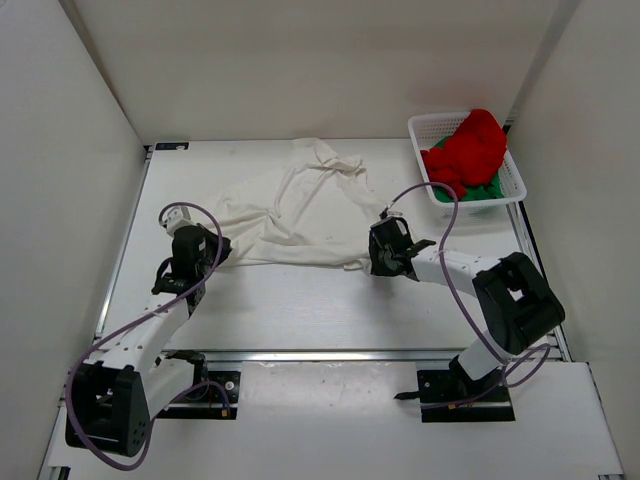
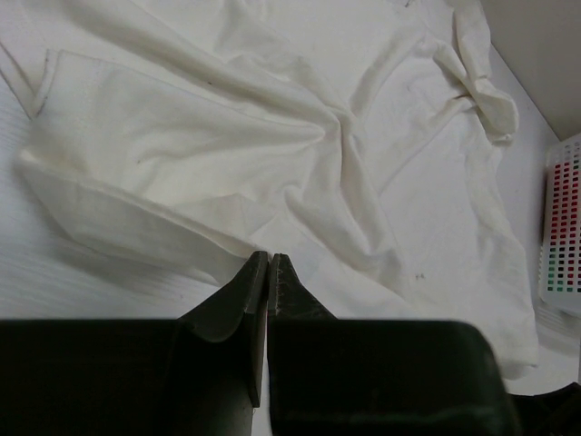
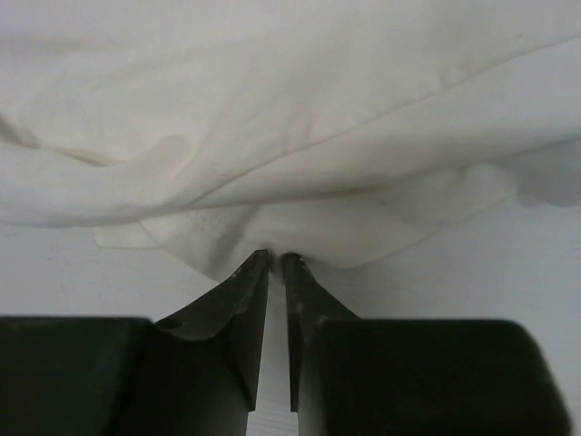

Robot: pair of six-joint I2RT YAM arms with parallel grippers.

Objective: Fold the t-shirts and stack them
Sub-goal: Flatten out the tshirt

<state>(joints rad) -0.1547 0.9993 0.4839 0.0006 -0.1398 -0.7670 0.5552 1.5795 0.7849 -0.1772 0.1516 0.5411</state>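
Note:
The white t-shirt [image 1: 300, 210] lies crumpled and spread across the middle of the table. My left gripper [image 1: 212, 245] is at its lower left edge. In the left wrist view the left gripper [image 2: 269, 257] has its jaws pressed together on the white t-shirt [image 2: 272, 136], whose folds run out from the tips. My right gripper [image 1: 378, 250] is at the shirt's lower right edge. In the right wrist view the right gripper [image 3: 275, 256] is closing on a bunched bit of the hem of the white t-shirt [image 3: 290, 136]. The red t-shirt [image 1: 468, 150] sits heaped on the green t-shirt [image 1: 488, 188].
A white mesh basket [image 1: 425, 125] at the back right holds the red and green shirts; its side also shows as the basket [image 2: 563, 227] in the left wrist view. White walls enclose the table on the left, back and right.

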